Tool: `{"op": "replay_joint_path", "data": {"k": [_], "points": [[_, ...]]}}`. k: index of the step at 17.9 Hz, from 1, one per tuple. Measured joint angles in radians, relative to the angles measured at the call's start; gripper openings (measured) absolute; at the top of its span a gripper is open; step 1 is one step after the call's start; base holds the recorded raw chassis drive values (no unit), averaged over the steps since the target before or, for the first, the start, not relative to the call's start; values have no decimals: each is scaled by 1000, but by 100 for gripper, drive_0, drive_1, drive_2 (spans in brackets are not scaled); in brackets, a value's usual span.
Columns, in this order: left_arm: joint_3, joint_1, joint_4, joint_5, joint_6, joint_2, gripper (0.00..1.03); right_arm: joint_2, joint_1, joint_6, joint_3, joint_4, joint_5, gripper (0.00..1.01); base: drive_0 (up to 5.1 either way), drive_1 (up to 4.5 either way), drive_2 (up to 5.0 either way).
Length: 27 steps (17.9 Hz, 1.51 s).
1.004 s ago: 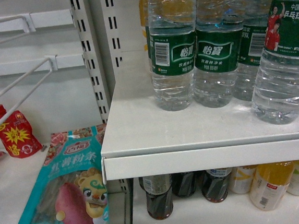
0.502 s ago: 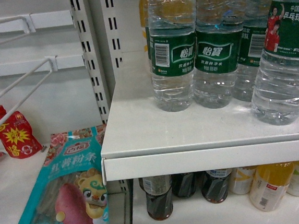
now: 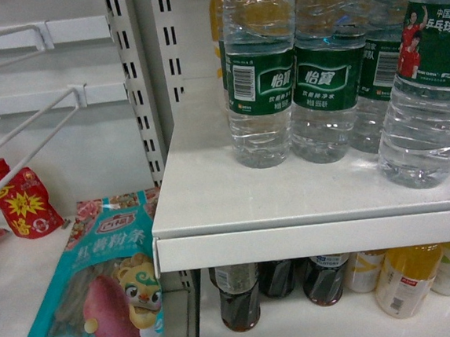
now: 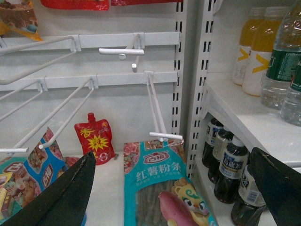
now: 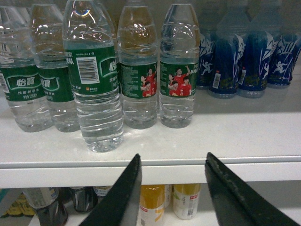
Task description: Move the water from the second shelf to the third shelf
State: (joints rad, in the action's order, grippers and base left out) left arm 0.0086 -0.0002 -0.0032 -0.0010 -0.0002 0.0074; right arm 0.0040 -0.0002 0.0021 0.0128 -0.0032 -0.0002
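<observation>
The approach step is judged to be in hand; no bottle has been gripped. In the right wrist view the right gripper [image 5: 171,188] is seen with its fingers apart and empty, held just in front of the front edge of the shelf [image 5: 244,141], its gap lined up roughly with the red-shirted bottles, to the right of the front water bottle [image 5: 92,84]. The front water bottle stands upright nearest the front edge of the shelf, ahead of the row of like bottles; in the head view it is taken to be the bottle at the right edge [image 3: 426,80]. The left gripper [image 4: 174,188] is seen with its fingers wide apart, empty, low over the snack bay beside the teal packet [image 4: 160,188], well apart from the water. Dark bottles [image 4: 225,165] stand on the shelf below. The next move is judged to call for a shift left and forward so that the fingers straddle the bottle's body before closing. Against the earlier head frames, no change in the bottles is noted; at most a very slight view shift.
</observation>
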Motion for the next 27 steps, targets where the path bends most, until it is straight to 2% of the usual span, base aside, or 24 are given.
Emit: {"op": "replay_joint_path", "data": {"k": [2, 4, 6, 7, 27], "points": [[0, 0, 0, 0, 0, 0, 98, 0, 0, 0, 0, 0, 0, 68, 0, 0, 0], [0, 0, 0, 0, 0, 0, 98, 0, 0, 0, 0, 0, 0, 87, 0, 0, 0], [0, 0, 0, 0, 0, 0, 98, 0, 0, 0, 0, 0, 0, 100, 0, 0, 0], [0, 0, 0, 0, 0, 0, 98, 0, 0, 0, 0, 0, 0, 98, 0, 0, 0], [0, 0, 1, 0, 0, 0, 98, 0, 0, 0, 0, 1, 0, 98, 0, 0, 0]]}}
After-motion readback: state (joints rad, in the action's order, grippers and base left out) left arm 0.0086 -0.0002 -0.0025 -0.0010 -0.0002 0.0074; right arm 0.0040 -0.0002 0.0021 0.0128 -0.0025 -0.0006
